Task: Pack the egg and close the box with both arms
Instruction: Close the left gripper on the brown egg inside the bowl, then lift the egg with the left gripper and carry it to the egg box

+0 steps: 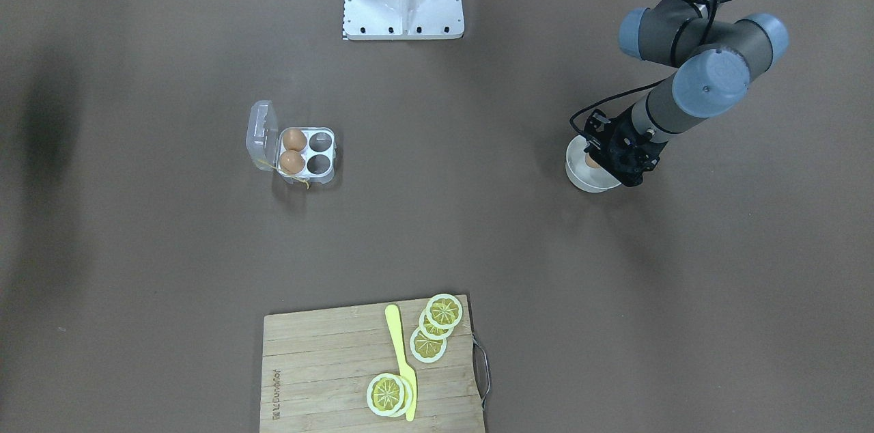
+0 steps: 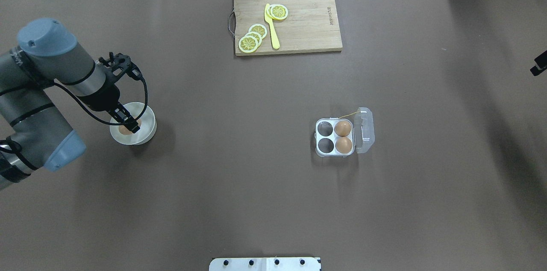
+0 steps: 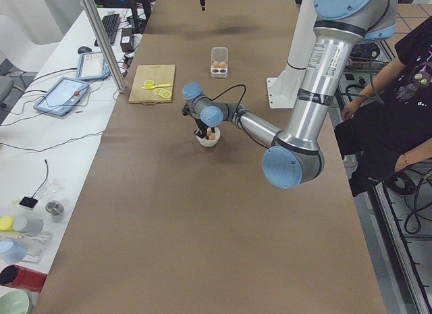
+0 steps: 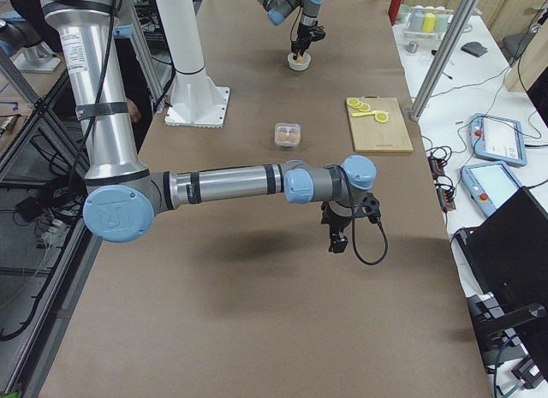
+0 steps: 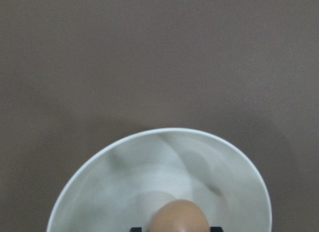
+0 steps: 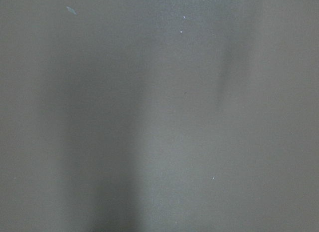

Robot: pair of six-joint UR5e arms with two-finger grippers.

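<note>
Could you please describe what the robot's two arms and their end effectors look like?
The left arm and right arm are silver-grey tubes with dark grey joints and light-blue caps. Small lettering runs along the largest tubes. Black cables loop loosely beside each forearm to a black, two-fingered tool: the left end effector and the right end effector.

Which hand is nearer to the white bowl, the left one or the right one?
Left. The left hand reaches down into the bowl, at the egg inside. The right hand hangs over the table, far beyond the carton.

Overhead, front cameras opposed, both showing box (image 2: 334, 137)
</note>
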